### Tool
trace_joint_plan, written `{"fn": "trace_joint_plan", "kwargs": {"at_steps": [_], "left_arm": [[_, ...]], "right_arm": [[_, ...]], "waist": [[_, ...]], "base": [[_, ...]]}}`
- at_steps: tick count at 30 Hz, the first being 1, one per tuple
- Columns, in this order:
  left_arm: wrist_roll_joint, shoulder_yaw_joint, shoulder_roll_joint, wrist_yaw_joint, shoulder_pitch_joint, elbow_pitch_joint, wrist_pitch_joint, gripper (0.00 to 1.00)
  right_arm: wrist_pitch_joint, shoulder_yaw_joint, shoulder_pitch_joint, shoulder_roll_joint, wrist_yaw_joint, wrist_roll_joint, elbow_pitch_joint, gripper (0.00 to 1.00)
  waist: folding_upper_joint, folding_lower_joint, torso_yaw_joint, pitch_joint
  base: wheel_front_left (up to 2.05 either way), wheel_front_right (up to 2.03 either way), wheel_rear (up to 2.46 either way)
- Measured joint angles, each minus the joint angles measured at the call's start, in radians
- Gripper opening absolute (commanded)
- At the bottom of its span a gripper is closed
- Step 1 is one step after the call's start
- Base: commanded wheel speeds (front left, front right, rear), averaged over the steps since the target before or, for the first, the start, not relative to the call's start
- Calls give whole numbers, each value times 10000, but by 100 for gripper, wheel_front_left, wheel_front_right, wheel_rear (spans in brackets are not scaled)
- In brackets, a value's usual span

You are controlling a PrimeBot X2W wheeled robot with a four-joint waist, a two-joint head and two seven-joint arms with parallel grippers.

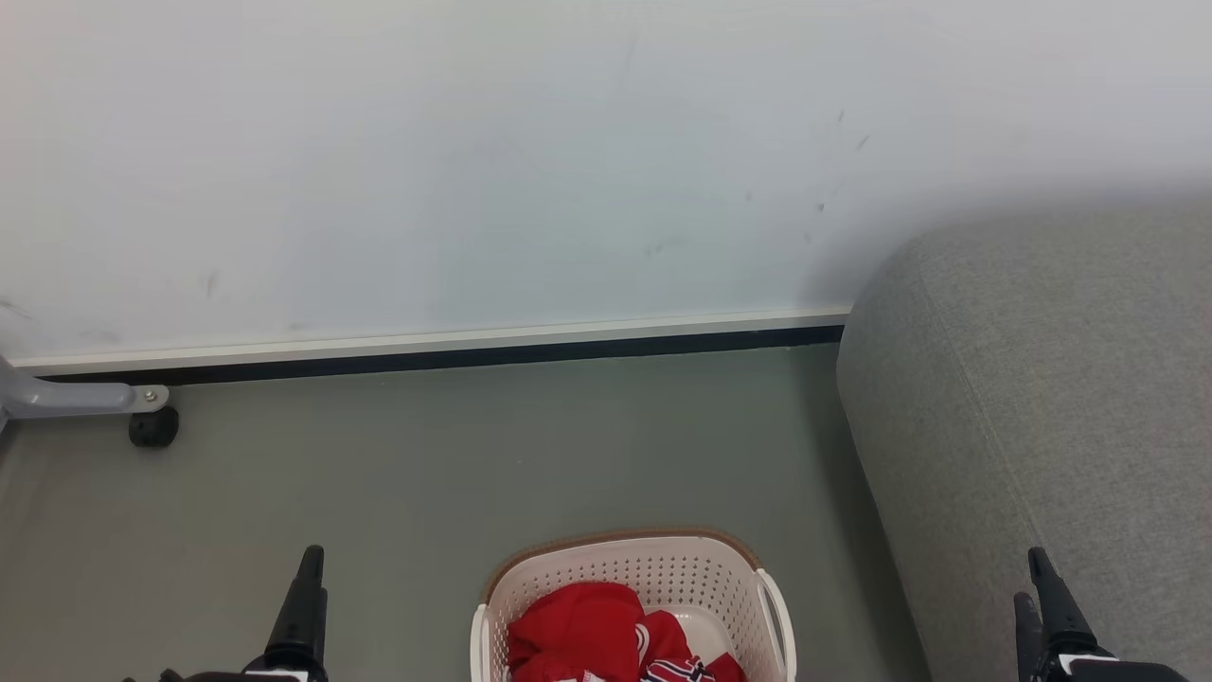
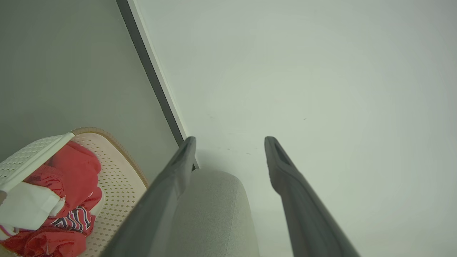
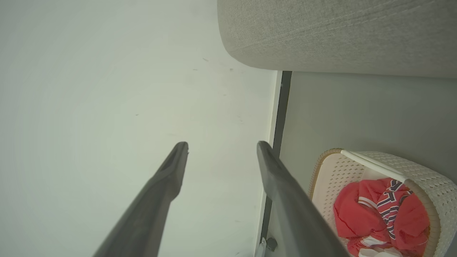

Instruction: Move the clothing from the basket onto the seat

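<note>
Crumpled red clothing [image 1: 587,630] with white trim and a navy-striped patch, possibly lettering, lies in the cream perforated basket [image 1: 653,568] on the floor [image 1: 426,455] beside the grey seat [image 1: 1042,398]. Left gripper [image 2: 231,140] and right gripper [image 3: 222,144] hold jaws apart, empty.

Down the left wrist feed, my left gripper [image 2: 231,140] has two long fingers [image 2: 296,200] in smooth matte charcoal, broad at the root and tapering to narrow rounded tips, with a shallow slot-like recess just behind the tip. My right gripper [image 3: 222,144] is its twin in colour and shape. In the head view both read as black, with a small white patch at the finger base.
</note>
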Motion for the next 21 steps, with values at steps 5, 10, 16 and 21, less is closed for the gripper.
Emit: {"fn": "trace_joint_plan", "kwargs": {"at_steps": [5, 10, 16, 21], "left_arm": [[706, -117, 6, 255, 1, -272, -230, 100], [1425, -305, 12, 428, 3, -472, -410, 100], [2485, -495, 33, 596, 7, -694, -602, 100], [3417, -742, 132, 696, 9, -863, -780, 100]], "right_arm": [[-224, 169, 31, -2, -244, -640, -291, 100], [-410, 372, 88, -8, -405, -1419, -554, 100], [-635, 648, 198, -13, -560, -2420, -769, 100], [-803, 913, 199, -19, -700, -3373, -915, 100]], "waist": [[0, 0, 8, -57], [0, 0, 15, -100], [1, 0, 21, -146], [0, 0, 24, -184]], "base": [[0, 0, 0], [0, 0, 0], [0, 0, 0], [0, 0, 0]]}}
